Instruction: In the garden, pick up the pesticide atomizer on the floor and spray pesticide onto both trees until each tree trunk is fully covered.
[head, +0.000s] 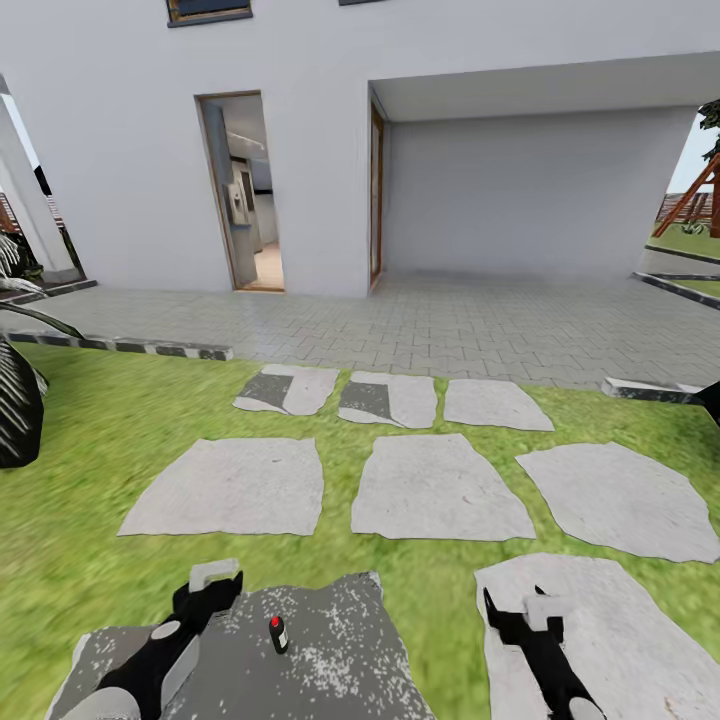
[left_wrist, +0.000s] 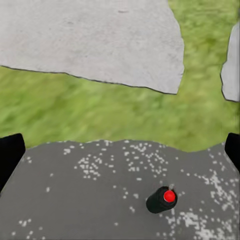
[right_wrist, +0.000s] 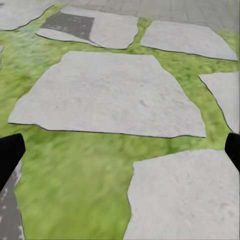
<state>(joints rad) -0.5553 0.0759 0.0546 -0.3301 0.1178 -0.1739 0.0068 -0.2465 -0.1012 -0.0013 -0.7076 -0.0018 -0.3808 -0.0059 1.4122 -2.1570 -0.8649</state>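
Reaching for the atomizer (head: 278, 634) is the step in hand. Left pincer (head: 214, 578) hangs open and empty just left of it; lower it squarely around the upright can on the dark slab (head: 330, 660). Right pincer (head: 520, 610) waits open and empty over a pale slab (head: 640, 640).

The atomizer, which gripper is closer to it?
Left. The left gripper is just beside the atomizer; the right gripper is farther off across a grass strip.
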